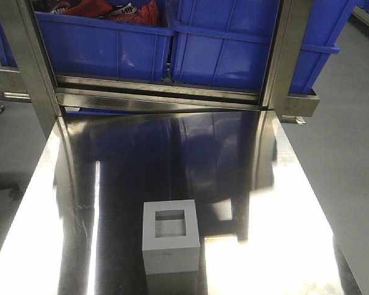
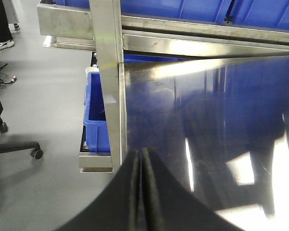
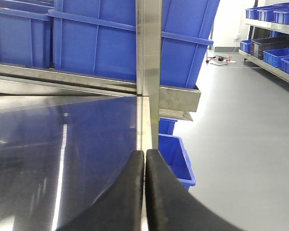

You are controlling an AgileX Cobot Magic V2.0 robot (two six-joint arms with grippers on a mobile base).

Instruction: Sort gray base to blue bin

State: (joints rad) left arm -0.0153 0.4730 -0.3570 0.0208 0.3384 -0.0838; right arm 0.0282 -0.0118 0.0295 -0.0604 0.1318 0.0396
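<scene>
The gray base (image 1: 170, 236) stands on the shiny steel counter (image 1: 283, 203), at the end nearest the robot and about midway across, with its recess facing up. The left claw (image 2: 141, 155) hangs over the counter's left edge, pressed together on nothing. The right claw (image 3: 144, 156) does likewise over the right edge. Neither touches the base. Blue bins (image 1: 234, 55) sit on the rack (image 1: 160, 92) behind.

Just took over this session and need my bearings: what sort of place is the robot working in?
Probably a warehouse or factory sorting station: a polished steel worktable holds the gray base, large blue bins sit on a steel rack behind it, and more bin-filled shelving lines a gray floor.
</scene>
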